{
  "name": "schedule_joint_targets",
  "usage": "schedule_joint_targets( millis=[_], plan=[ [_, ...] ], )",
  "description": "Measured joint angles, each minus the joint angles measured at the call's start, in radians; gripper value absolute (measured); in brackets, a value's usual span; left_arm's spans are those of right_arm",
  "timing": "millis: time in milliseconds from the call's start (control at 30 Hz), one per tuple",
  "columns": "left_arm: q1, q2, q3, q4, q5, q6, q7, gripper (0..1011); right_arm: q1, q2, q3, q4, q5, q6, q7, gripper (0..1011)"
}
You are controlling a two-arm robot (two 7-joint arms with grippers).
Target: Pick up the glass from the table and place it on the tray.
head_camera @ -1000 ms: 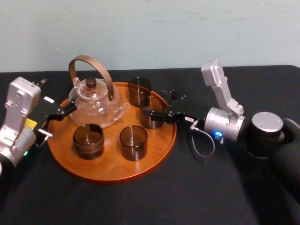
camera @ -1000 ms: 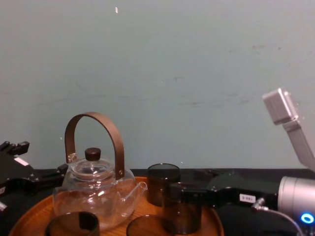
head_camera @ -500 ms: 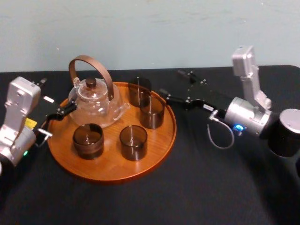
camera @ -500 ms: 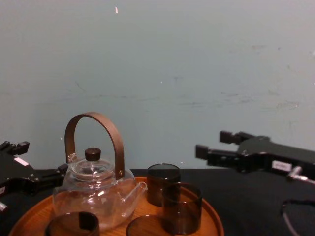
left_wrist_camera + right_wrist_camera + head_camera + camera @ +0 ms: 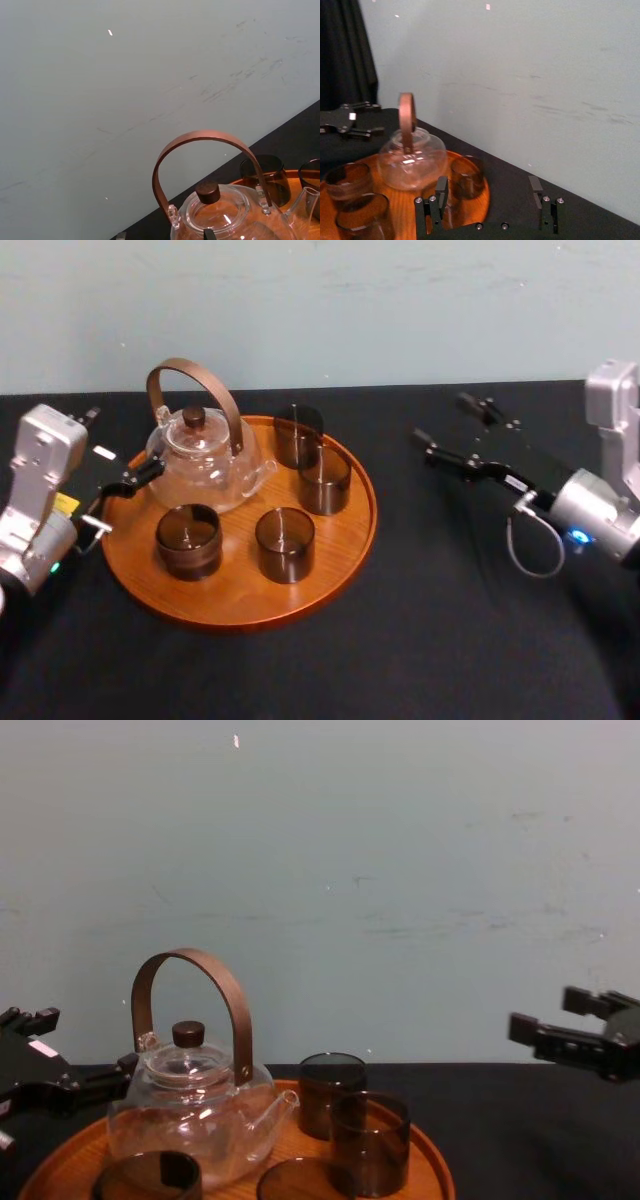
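The glass (image 5: 325, 480) stands on the tray (image 5: 340, 560). The right tool (image 5: 440, 417) hangs open and empty at mid-right above the worktop (image 5: 450, 620), and the left tool (image 5: 125, 498) sits open and idle at far left. The task is likely done.

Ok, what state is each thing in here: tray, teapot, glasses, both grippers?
tray: flat on the table, loaded.
teapot: upright on the tray, lid on.
glasses: four, all upright on the tray.
left gripper: open, empty, at the tray's left edge.
right gripper: open, empty, off to the tray's right.
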Motion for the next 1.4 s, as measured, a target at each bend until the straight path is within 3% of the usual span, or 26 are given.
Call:
schedule_joint_targets(
  millis=[233,567,1400],
  plan=[
    [0.0,0.0,0.0,0.0,0.0,0.0,0.0,1001,-0.054,0.014,0.054,0.004,-0.003,-0.033,-0.052,1003],
    [0.0,0.0,0.0,0.0,0.0,0.0,0.0,1001,-0.094,0.003,0.112,0.038,-0.034,-0.052,-0.132,1002],
    [0.0,0.0,0.0,0.0,0.0,0.0,0.0,1001,-0.09,0.006,0.105,0.034,-0.031,-0.053,-0.117,1002]
  ],
)
